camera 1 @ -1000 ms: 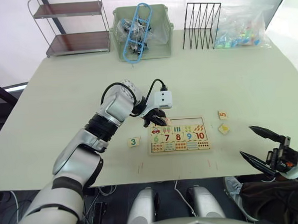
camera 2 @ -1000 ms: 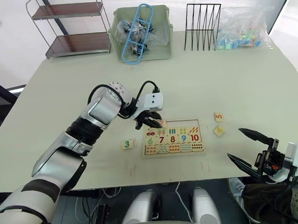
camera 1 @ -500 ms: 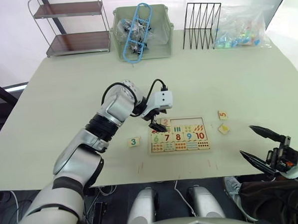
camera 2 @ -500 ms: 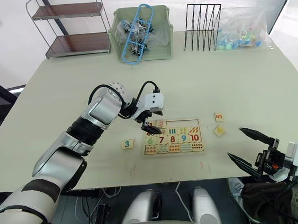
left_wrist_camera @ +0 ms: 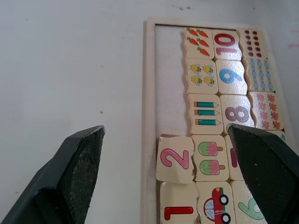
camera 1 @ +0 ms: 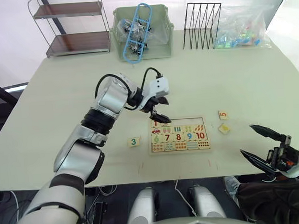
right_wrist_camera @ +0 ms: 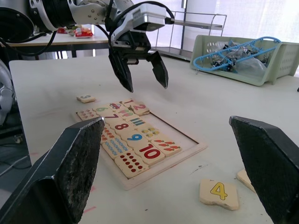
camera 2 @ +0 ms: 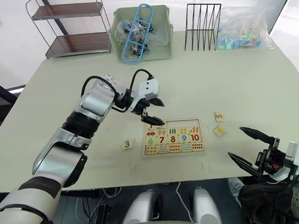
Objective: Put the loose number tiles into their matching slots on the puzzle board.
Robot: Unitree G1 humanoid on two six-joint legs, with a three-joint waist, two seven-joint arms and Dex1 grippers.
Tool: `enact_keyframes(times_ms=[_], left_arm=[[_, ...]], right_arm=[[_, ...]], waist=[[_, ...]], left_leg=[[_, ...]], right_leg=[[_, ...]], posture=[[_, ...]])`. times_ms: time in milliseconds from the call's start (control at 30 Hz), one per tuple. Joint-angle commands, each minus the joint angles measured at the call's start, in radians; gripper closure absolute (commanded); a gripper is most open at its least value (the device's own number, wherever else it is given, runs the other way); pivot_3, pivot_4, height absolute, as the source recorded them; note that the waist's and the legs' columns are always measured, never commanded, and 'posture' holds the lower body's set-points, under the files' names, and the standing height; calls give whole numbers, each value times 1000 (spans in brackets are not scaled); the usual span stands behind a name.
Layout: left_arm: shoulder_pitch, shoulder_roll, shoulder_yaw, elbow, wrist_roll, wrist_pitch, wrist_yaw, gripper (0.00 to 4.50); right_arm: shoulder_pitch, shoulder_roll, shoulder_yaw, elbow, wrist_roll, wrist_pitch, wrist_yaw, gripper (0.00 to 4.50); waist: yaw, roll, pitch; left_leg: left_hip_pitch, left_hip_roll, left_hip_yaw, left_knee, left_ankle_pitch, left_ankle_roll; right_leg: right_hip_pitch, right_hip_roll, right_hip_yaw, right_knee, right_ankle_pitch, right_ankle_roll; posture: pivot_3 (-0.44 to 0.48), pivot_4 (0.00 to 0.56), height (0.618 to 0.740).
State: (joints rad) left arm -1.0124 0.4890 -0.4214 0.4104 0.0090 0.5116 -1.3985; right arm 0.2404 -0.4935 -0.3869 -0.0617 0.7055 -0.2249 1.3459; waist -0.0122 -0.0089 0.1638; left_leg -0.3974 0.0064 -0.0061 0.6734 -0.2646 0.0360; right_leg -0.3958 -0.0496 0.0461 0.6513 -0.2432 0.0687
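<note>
Pale table (camera 1: 63, 96) in front of you, puzzle board (camera 1: 180, 135) near the front edge. Your left gripper (camera 1: 158, 113) hangs just above the board's top-left corner, fingers spread, nothing held. Below it in the left wrist view: the 1 tile (left_wrist_camera: 179, 209) sits in the first slot, the 2 tile (left_wrist_camera: 174, 157) next to it lies slightly skewed, overlapping the frame edge; remaining top-row slots (left_wrist_camera: 168, 74) show bare wood. The 3 tile (camera 1: 134, 141) lies left of the board. The 5 tile (camera 1: 223, 115) and the 4 tile (camera 1: 224, 129) lie right of it. Your right gripper (camera 1: 259, 144) hovers over the table's front-right part, fingers wide apart, empty.
</note>
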Motion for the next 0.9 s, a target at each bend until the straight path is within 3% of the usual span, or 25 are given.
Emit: enact_keyframes(times_ms=[33,133,200,333,500,533,900], left_arm=[[9,17,67,40,-23,-71,33,64],[27,20,101,79,-30,-131,61,64],[43,24,126,107,-51,-184,52,442],[57,37,129,143,-46,-242,25,1783],[70,41,110,163,-29,-276,14,4286],[74,40,107,162,-27,-279,13,4452],[99,15,89,169,2,-316,21,4452]], right_arm=[[0,-6,-7,-18,4,-14,2,0],[-3,-6,-6,-15,3,-14,3,0],[-7,-7,-4,-12,2,-13,4,0],[-13,-9,-4,-7,2,-12,8,0],[-16,-9,-6,-4,2,-12,10,0],[-16,-9,-6,-4,2,-12,11,0],[-5,-5,-12,-6,1,-18,9,0]], waist=[[0,0,0],[0,0,0],[0,0,0],[0,0,0],[1,0,0],[1,0,0],[1,0,0]], left_leg=[[0,0,0,0,0,0],[0,0,0,0,0,0],[0,0,0,0,0,0],[0,0,0,1,0,0],[0,0,0,1,0,0],[0,0,0,1,0,0],[0,0,0,1,0,0]], right_leg=[[0,0,0,0,0,0],[0,0,0,1,0,0],[-1,0,0,1,0,0],[-1,0,0,2,0,0],[-1,0,0,2,0,0],[-1,0,0,2,0,0],[-1,0,0,3,0,0]], posture=[[0,150,740],[0,150,740],[0,150,740],[0,150,740],[0,150,740],[0,150,740],[0,150,740]])
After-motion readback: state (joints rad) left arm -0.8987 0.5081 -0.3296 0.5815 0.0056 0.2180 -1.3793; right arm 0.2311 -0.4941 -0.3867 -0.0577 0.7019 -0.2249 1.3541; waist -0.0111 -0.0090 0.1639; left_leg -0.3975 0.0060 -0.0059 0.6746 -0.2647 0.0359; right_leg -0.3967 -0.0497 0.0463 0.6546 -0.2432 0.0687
